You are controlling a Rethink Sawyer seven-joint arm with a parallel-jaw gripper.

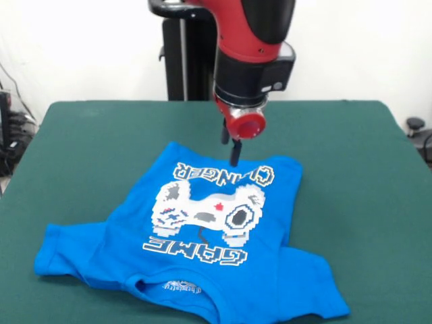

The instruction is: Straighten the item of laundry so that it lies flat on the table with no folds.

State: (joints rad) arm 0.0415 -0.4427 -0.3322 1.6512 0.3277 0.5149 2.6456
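The bright blue T-shirt (202,236) lies on the dark green table (81,135), collar toward the near edge, white controller print and "GAME CHANGER" lettering facing up. Its far hem on the right looks turned or bunched near the lettering, and the right side has folds. The left sleeve spreads out flat at the left. My gripper (233,152) hangs from the red and black arm above the shirt's far hem, its dark tips just at or over the cloth edge. I cannot tell whether it is open or shut.
The robot's black pedestal (177,54) stands at the table's far side. Cables and equipment (10,125) sit off the table's left edge, and a dark object (415,125) off the right edge. Green table shows on both sides of the shirt.
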